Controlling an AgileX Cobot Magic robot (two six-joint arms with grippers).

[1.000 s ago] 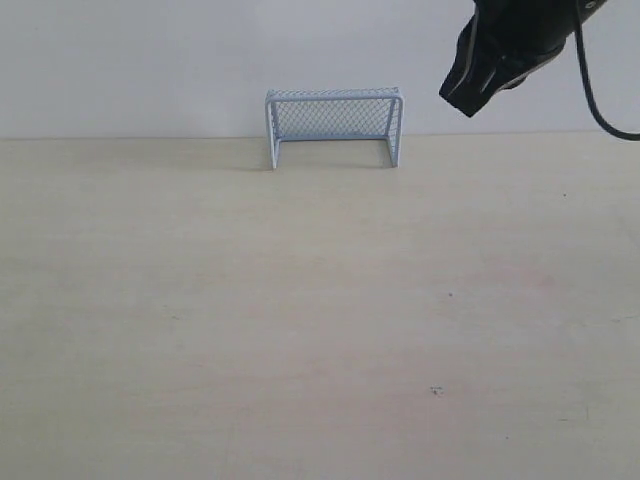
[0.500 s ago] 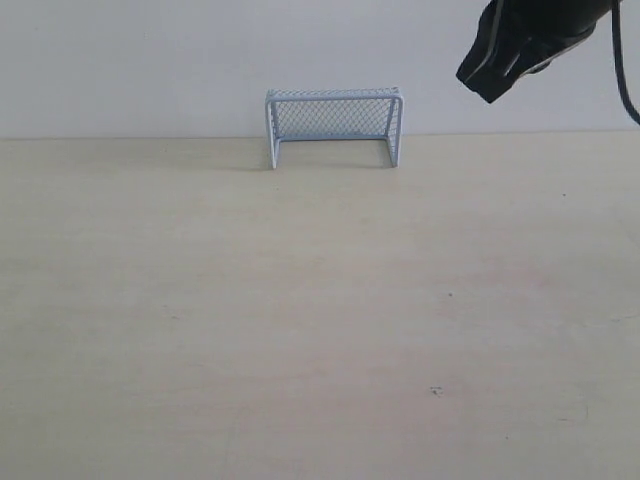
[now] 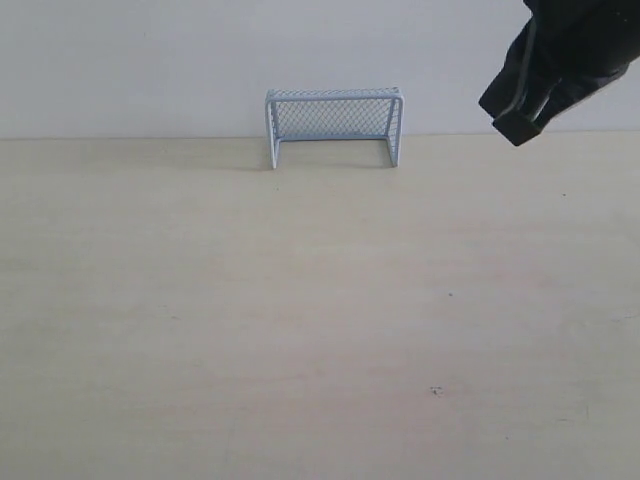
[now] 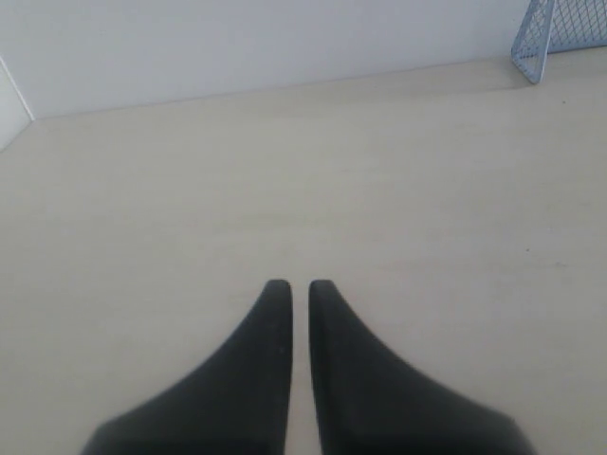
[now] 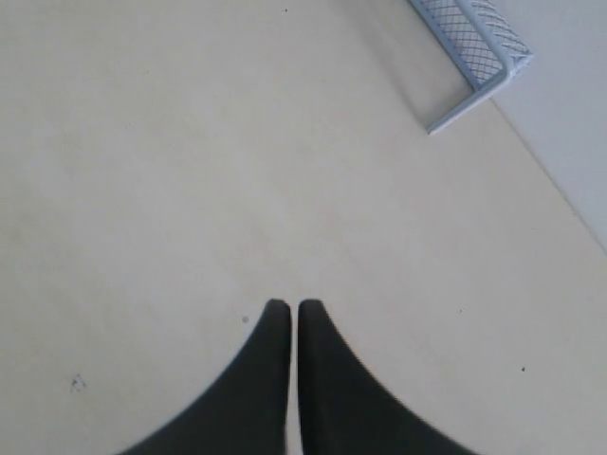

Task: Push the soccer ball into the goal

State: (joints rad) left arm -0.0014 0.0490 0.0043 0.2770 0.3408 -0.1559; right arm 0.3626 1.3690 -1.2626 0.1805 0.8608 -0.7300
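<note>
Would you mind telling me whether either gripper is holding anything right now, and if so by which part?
Nothing is held. The left gripper and the right gripper are both shut, with nothing between their jaws.

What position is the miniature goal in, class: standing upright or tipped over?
Upright. The goal stands with both posts on the table, its crossbar level on top and its open mouth facing the exterior camera.

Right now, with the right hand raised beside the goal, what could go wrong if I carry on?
No soccer ball shows in any view, so any push would be blind; find it first. The shut black right hand hangs high near the pale blue mesh goal; a careless sweep down could knock that light frame out of place.
</note>
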